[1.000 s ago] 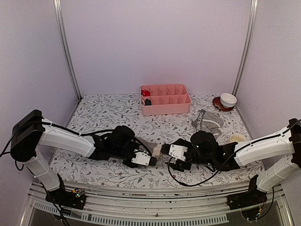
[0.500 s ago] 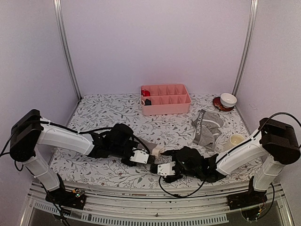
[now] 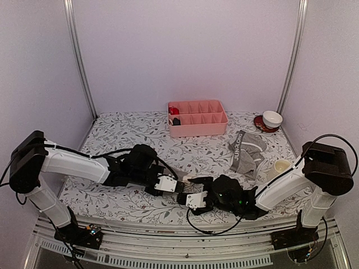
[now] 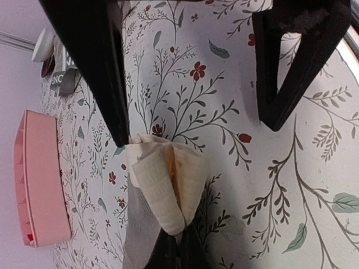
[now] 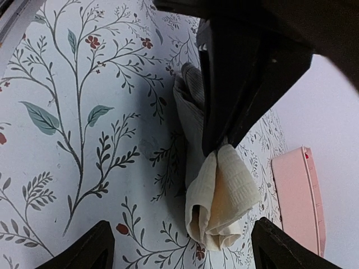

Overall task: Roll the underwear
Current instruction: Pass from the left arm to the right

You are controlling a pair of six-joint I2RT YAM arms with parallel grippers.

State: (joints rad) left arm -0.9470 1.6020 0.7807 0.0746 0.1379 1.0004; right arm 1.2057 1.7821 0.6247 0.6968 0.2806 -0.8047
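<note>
The plain grey briefs (image 3: 175,172) lie on the flowered table, their pale waistband (image 4: 165,179) folded into a bunch. My left gripper (image 4: 176,238) is shut on that bunch from the left, and in the top view this left gripper (image 3: 176,186) lies low near the front edge. My right gripper (image 5: 185,249) faces it, open, its fingertips (image 5: 84,249) spread wide on either side of the waistband bunch (image 5: 221,196) and a little short of it. From above, the right gripper (image 3: 189,193) sits just right of the left one. The grey boxer-briefs (image 3: 247,150) lie crumpled at the right.
A pink divided tray (image 3: 197,130) stands at the back middle with small items in its left cells. A white bowl (image 3: 272,118) on a red saucer sits at the back right. A pale cup (image 3: 282,165) stands near the right arm. The table's front edge is close.
My right gripper has swung left and toward the front edge, and now faces the waistband with wide jaws. The left gripper kept its grip and barely moved.
</note>
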